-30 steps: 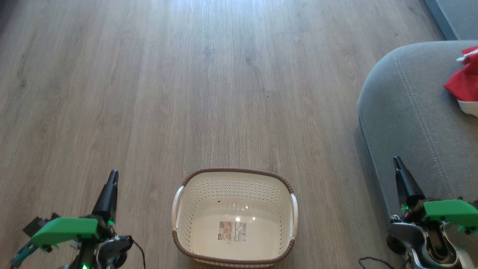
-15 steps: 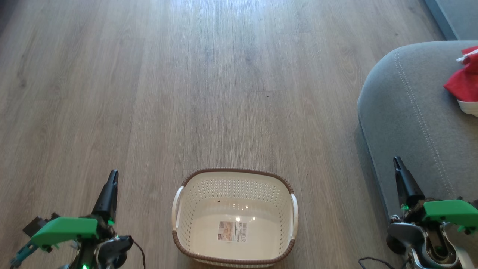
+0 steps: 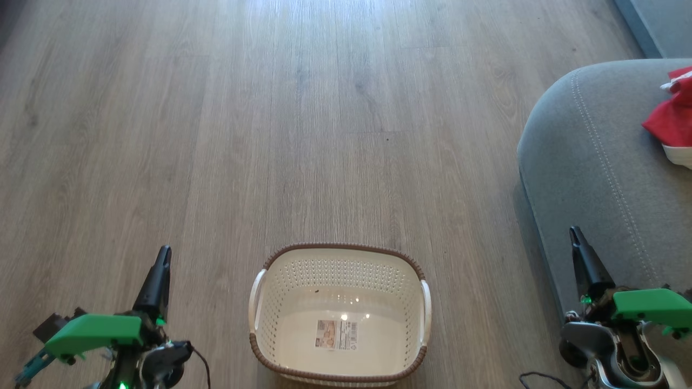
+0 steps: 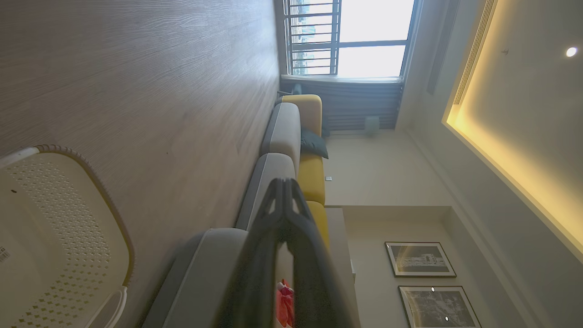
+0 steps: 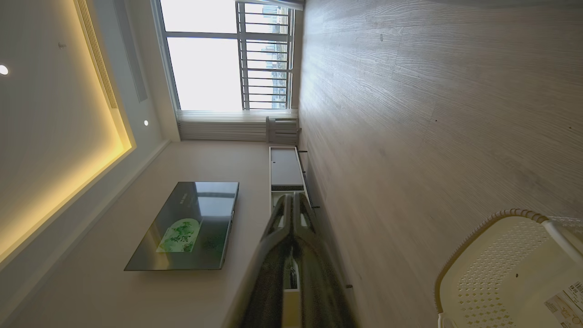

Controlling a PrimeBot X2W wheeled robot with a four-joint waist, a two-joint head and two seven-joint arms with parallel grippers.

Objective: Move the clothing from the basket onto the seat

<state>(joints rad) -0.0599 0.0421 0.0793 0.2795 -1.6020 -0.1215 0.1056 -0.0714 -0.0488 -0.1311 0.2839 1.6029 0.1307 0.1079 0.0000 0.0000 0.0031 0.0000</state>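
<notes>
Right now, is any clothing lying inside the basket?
No, the basket holds nothing but its small label on a bare white bottom, while red clothing lies on the grey seat.

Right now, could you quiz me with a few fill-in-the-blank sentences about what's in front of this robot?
1. The ____ clothing lies on the grey seat.
2. The basket on the floor has no clothing in it; it is ____.
3. The left gripper and the right gripper each hold ____.
Missing words: red; empty; nothing.
</notes>
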